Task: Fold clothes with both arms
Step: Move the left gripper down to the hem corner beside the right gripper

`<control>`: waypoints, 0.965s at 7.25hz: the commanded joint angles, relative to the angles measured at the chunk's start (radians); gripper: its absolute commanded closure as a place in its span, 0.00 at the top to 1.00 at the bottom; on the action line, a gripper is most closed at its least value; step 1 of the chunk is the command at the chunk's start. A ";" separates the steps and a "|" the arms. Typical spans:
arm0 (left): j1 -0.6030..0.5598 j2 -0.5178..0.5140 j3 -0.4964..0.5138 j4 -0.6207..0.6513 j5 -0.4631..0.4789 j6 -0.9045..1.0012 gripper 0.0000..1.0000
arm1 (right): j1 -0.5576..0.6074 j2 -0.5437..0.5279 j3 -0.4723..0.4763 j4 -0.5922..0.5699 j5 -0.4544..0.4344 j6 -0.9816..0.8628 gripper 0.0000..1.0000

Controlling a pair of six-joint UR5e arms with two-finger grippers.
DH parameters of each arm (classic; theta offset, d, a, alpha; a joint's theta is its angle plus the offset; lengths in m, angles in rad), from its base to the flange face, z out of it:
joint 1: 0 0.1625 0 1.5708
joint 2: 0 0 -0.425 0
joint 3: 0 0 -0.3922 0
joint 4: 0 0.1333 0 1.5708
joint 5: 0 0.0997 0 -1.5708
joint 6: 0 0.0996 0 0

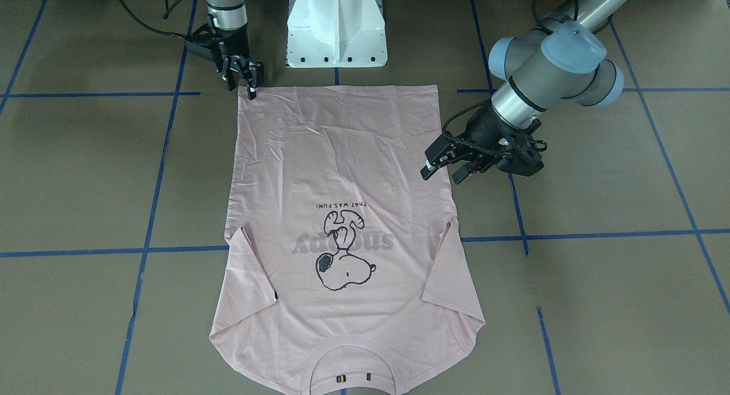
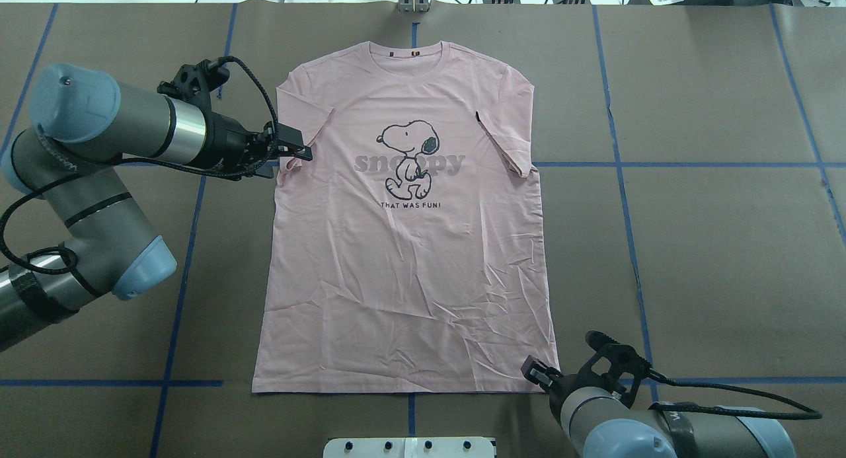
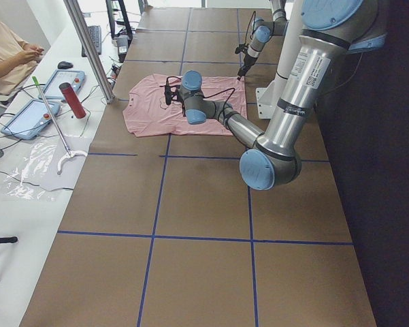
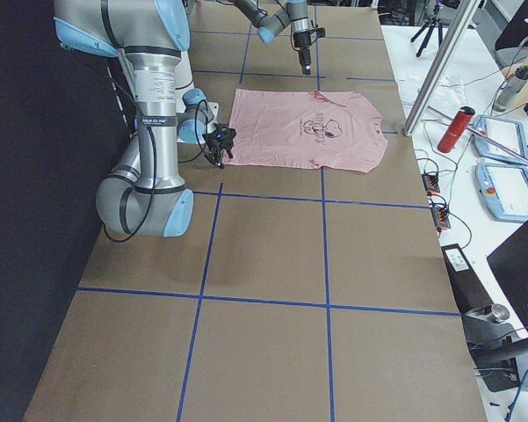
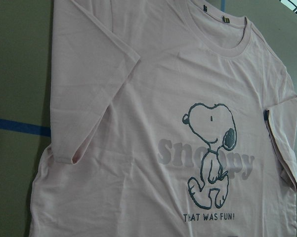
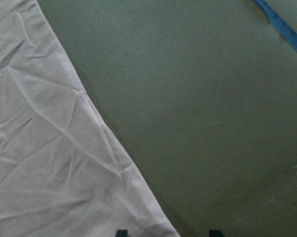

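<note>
A light pink T-shirt (image 2: 410,266) with a Snoopy print lies flat and face up on the brown table, collar away from the robot. My left gripper (image 2: 305,151) hovers open at the shirt's left side by the sleeve; in the front-facing view the left gripper (image 1: 440,175) has its fingers apart, holding nothing. My right gripper (image 1: 242,90) stands open over the near right hem corner. In the right wrist view the two fingertips (image 6: 215,232) are apart, with the shirt's edge (image 6: 49,148) running between them. The left wrist view shows mostly the shirt (image 5: 163,98).
The white pedestal base (image 1: 336,30) stands just behind the hem. Blue tape lines (image 2: 621,164) cross the brown table. Beyond the collar side is a bench with a red bottle (image 3: 72,99) and tablets, where a person (image 3: 7,51) sits.
</note>
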 commanded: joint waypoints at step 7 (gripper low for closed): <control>0.002 0.000 0.001 0.001 0.013 -0.001 0.88 | -0.016 0.000 0.008 -0.003 -0.003 -0.004 0.00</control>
